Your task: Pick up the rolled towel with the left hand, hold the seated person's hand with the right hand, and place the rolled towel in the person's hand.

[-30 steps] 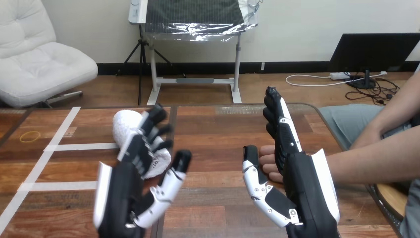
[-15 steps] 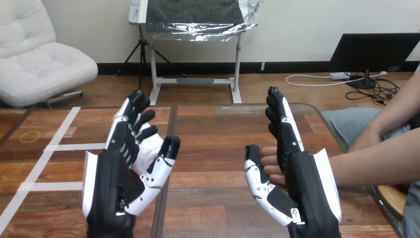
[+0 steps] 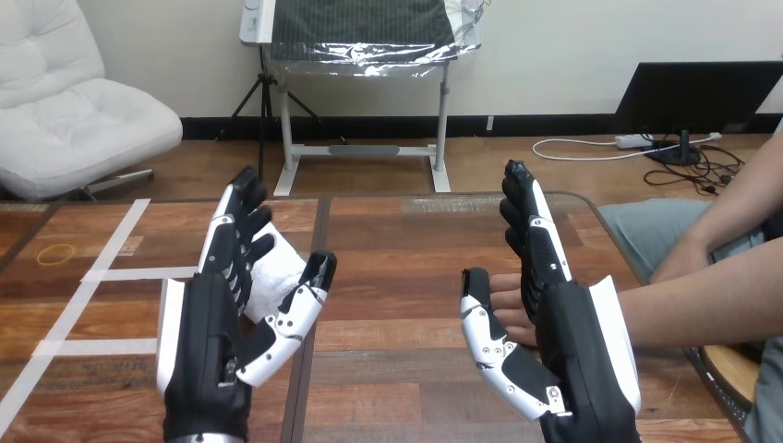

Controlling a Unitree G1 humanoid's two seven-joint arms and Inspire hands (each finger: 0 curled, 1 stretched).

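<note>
left hand (image 3: 208, 323): fingers straight, gripping nothing | towel (image 3: 277, 277): between its fingers and thumb | right hand (image 3: 568, 332): fingers straight, uncurled | person's hand (image 3: 506, 300): just beside its palm

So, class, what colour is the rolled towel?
The rolled towel is white; head view shows it best.

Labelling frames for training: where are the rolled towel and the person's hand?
rolled towel (image 3: 280, 269), head view, on its exposed white side.
person's hand (image 3: 506, 295), head view, on its fingers.
</note>
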